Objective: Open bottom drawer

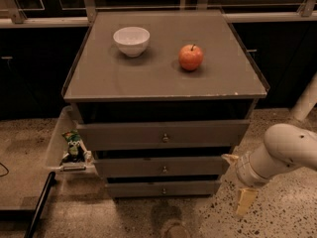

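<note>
The bottom drawer (163, 188) is the slim grey front lowest on the cabinet, with a small round knob (164, 191); it looks pushed in. Above it are the mid-sized drawer (162, 166) and the tall top drawer (163, 134). My gripper (238, 180) hangs on the white arm (280, 151) just right of the cabinet, level with the two lower drawers and not touching them. Its two yellowish fingertips (245, 202) stand apart with nothing between them.
A white bowl (131, 39) and a red apple (191, 57) sit on the cabinet top (148, 81). A side tray (58, 138) on the left holds a green snack bag (74, 144). A black pole (38, 209) leans at lower left. A white post (306, 102) stands at right.
</note>
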`<state>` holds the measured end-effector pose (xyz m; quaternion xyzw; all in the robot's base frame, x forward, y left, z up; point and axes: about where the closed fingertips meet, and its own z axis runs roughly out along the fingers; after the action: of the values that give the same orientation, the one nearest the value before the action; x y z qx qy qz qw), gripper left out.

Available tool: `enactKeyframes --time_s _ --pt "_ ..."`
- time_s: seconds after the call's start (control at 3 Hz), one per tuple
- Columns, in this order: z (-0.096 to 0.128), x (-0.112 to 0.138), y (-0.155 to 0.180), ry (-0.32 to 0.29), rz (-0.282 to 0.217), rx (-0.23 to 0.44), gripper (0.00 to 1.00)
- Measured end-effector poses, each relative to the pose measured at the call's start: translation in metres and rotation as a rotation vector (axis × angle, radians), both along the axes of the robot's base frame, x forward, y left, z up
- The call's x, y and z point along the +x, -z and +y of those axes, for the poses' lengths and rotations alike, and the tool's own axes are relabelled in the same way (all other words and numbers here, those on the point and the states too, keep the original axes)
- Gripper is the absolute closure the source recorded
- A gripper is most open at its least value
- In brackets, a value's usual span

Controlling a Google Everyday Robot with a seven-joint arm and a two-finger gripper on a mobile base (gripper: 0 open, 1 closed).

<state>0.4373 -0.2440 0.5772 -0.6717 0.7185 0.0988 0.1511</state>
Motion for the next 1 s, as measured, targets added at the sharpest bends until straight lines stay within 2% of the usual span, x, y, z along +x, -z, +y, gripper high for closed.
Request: enactKeyframes --time_s 0.33,0.67,1.0 --pt "0.000 0.000 0.000 0.000 0.000 0.000 0.00" --pt "0.004 0.001 0.022 -0.010 0.035 0.020 0.00" --pt "0.010 0.006 0.078 -0.026 0.071 0.027 0.00"
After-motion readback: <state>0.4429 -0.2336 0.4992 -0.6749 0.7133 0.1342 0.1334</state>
